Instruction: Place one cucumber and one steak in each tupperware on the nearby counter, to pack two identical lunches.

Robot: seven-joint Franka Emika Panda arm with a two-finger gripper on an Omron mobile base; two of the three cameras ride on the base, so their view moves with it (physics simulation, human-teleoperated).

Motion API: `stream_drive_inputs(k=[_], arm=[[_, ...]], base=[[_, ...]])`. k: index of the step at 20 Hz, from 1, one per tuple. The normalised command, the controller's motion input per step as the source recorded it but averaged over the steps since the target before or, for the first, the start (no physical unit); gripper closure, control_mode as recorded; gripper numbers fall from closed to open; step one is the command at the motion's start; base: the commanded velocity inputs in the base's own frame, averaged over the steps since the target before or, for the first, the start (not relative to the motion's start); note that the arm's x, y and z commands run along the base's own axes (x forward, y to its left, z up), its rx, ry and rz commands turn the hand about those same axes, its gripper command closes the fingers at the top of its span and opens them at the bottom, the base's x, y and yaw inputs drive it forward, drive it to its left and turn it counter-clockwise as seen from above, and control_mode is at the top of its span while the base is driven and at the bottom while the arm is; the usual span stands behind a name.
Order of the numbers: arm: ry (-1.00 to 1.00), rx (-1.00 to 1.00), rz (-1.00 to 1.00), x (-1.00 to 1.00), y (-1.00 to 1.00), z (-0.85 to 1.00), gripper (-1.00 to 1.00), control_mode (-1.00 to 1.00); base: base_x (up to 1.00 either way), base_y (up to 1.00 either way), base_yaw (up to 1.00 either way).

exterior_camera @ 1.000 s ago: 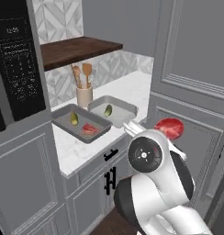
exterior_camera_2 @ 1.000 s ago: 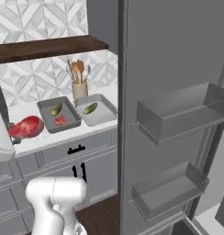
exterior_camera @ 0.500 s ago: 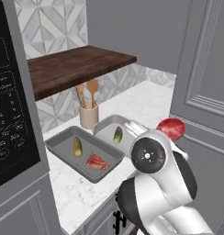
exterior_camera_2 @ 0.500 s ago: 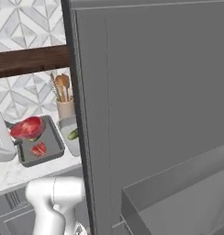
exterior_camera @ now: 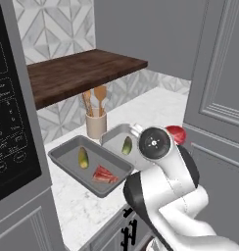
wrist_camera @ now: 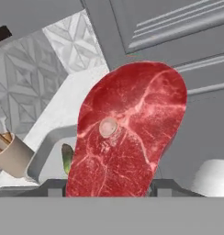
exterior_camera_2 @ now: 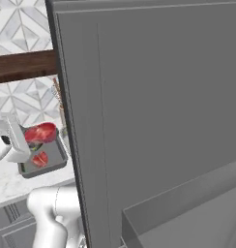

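The gripper (wrist_camera: 109,190) is clamped on a rounded pinkish-red steak (wrist_camera: 127,131), carried up in the air beside the arm, above the near edge of the counter (exterior_camera: 82,211). In the left base view that same steak (exterior_camera: 176,133) peeks out red behind the arm's white joint.

On the counter sit 2 trays side by side. The dark grey tray (exterior_camera: 60,154) already has its full lunch: 1 cucumber (exterior_camera: 83,158) and 1 darker wedge of steak (exterior_camera: 104,175) lying just beside it. The lighter grey tray (exterior_camera: 111,137) next to the utensil cup (exterior_camera: 96,125) holds 1 cucumber (exterior_camera: 127,145) and no meat yet.

So I'd judge 3 of the 4 pieces are placed. What's left is setting the carried steak into the lighter tray beside its cucumber and letting go.
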Motion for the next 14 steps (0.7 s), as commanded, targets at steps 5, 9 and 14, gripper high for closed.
stream_drive_inputs(k=[5,9,14], arm=[[0.28,0.24,0.05,1.0,-0.38,-0.44,1.0,-1.0],[0.28,0.25,0.03,1.0,-0.39,-0.34,1.0,-1.0],[0.1,0.25,0.11,1.0,0.0,-0.17,1.0,-1.0]], base=[[0.0,0.0,0.0],[0.0,0.0,0.0],[0.0,0.0,0.0]])
